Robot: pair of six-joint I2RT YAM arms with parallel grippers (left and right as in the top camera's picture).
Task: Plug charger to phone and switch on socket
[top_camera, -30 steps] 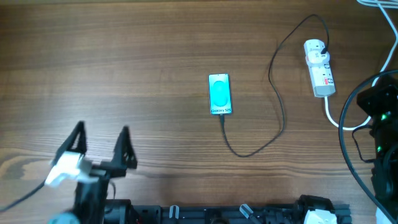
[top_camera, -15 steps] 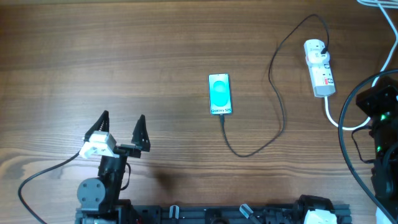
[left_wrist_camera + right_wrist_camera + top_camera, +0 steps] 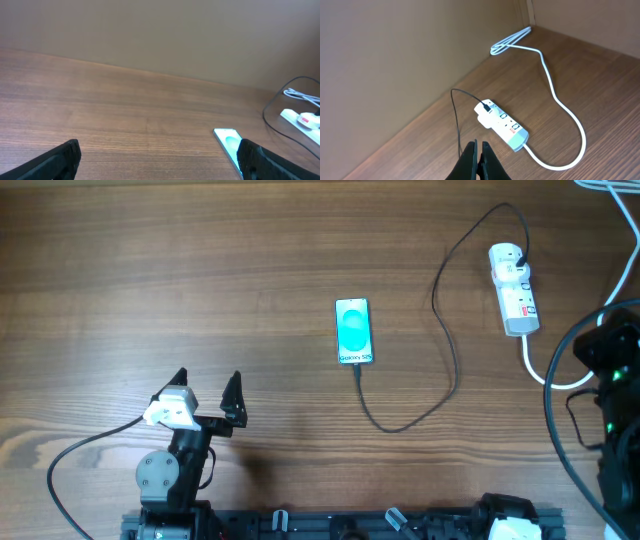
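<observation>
The phone [image 3: 354,331] lies flat at the table's middle, its teal screen lit; it also shows in the left wrist view [image 3: 229,143]. The thin black charger cable [image 3: 452,370] runs from the phone's near end in a loop up to the white socket [image 3: 513,290] at the far right, where its adapter sits. My left gripper [image 3: 207,392] is open and empty, low over the front left of the table and well left of the phone. My right gripper [image 3: 478,148] is shut and empty, held above the table short of the socket [image 3: 502,123].
The socket's thick white cord [image 3: 559,112] curves away to the right and back to a coil near the wall. My right arm [image 3: 612,350] with its black cables stands at the right edge. A black rail runs along the front edge [image 3: 350,525].
My left gripper has moved right and dropped lower toward the table, still open. The phone, cable, socket and right arm have not visibly moved.
</observation>
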